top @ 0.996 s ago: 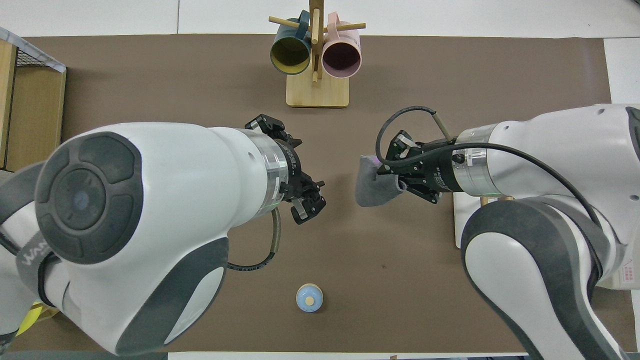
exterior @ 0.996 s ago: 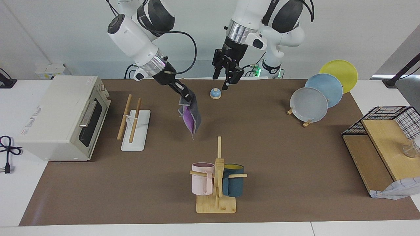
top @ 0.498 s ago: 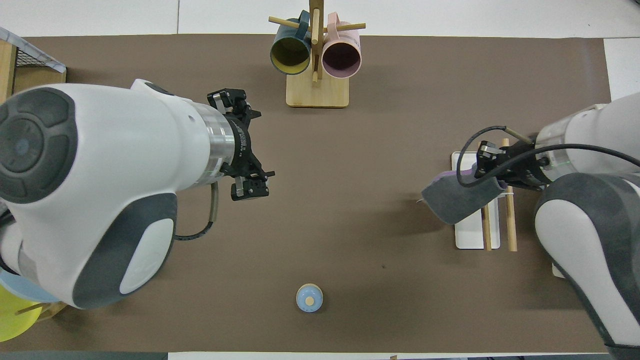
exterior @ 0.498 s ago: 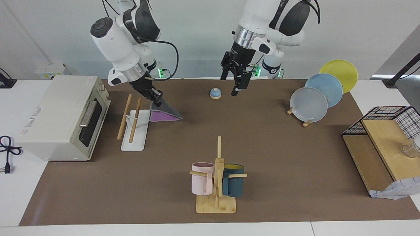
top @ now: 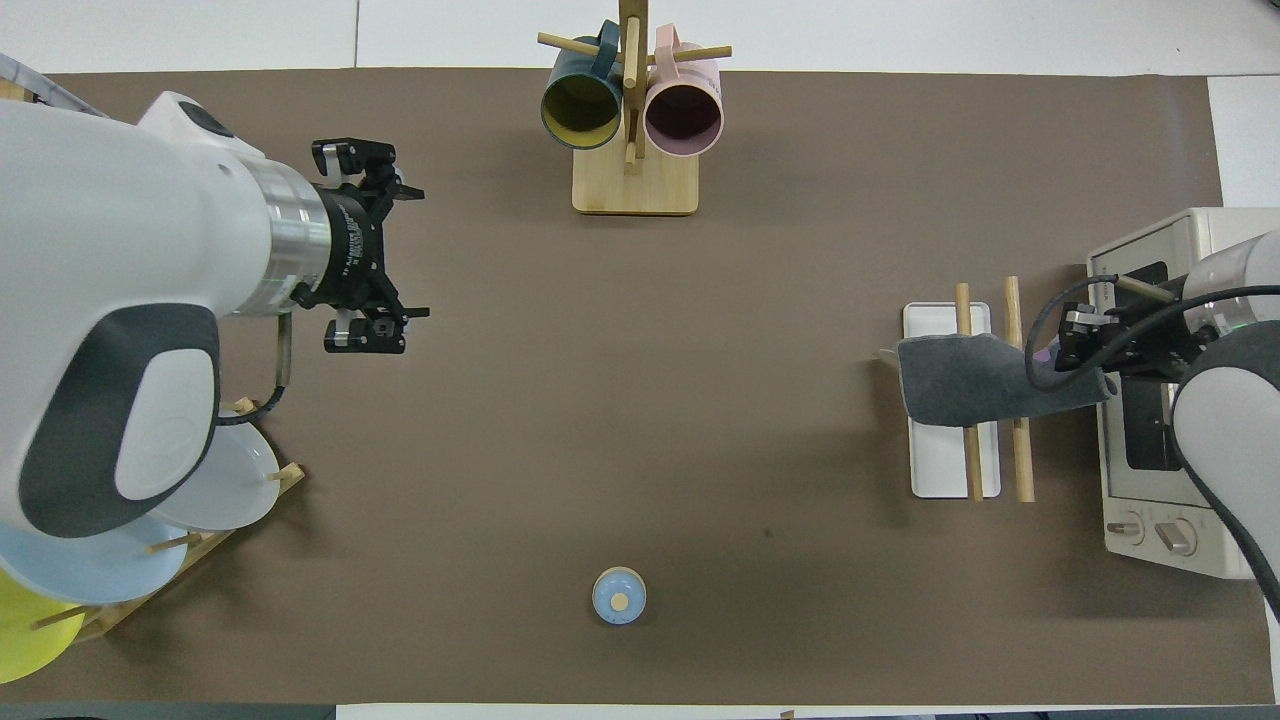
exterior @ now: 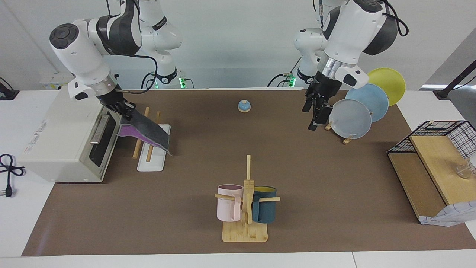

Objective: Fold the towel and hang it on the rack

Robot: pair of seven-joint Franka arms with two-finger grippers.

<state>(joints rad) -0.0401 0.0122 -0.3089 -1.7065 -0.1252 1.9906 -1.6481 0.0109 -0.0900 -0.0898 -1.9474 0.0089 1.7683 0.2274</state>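
The towel (exterior: 145,130) is held folded, grey face up and purple beneath, draped across both dowels of the rack (exterior: 153,149); one end is pinched in the closed right gripper (exterior: 125,111), the other hangs just past the rack's white base toward the middle of the bench. The rack stands near the right arm's end, just beside the oven (exterior: 70,132), which sits at that end's edge. The right gripper is over the gap between oven and rack.

The left gripper (exterior: 316,113) is held open and empty in the air, over the mat beside the plates (exterior: 350,118), toward the left arm's end.

The bench (exterior: 22,230) is white and covered by a brown mat (exterior: 316,193); a pale wall stands at the robots' edge. Small red print is seen on the oven's top, too small to be read. A black cable (exterior: 7,167) lies at the right arm's end of the bench.

A mug tree (exterior: 246,208) stands near the edge farthest from the robots, with a pink mug (exterior: 227,208) and a dark blue mug (exterior: 264,210) hung on it; the blue one is yellow inside, the pink one pink. A small blue bell (exterior: 244,106) sits near the robots' edge. At the left arm's end a wire basket (exterior: 442,136) rests on a wooden shelf (exterior: 420,186), with a glass object (exterior: 465,169) and a white cloth (exterior: 448,216).
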